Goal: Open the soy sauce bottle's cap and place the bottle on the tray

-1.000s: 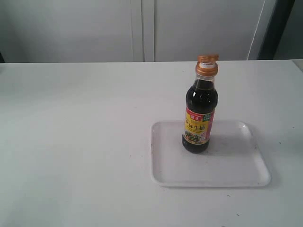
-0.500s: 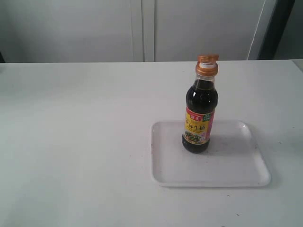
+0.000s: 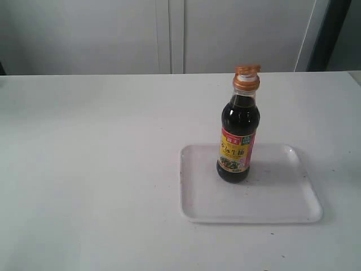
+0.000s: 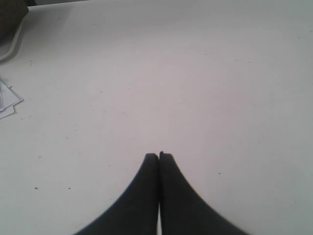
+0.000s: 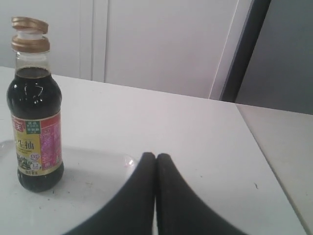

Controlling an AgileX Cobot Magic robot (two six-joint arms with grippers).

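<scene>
We are working over a white table (image 3: 90,169) with pale wall panels (image 3: 169,34) behind it. Nearest us, the tray (image 3: 282,203) is lying flat on the table, and the bottle (image 3: 238,130) is standing upright in its far half, cap (image 3: 247,76) flipped open. Our left gripper (image 4: 159,155) is hanging over bare table, fingers pressed together. Our right gripper (image 5: 155,156) is moving down beside the tray, fingers likewise closed and empty.
</scene>
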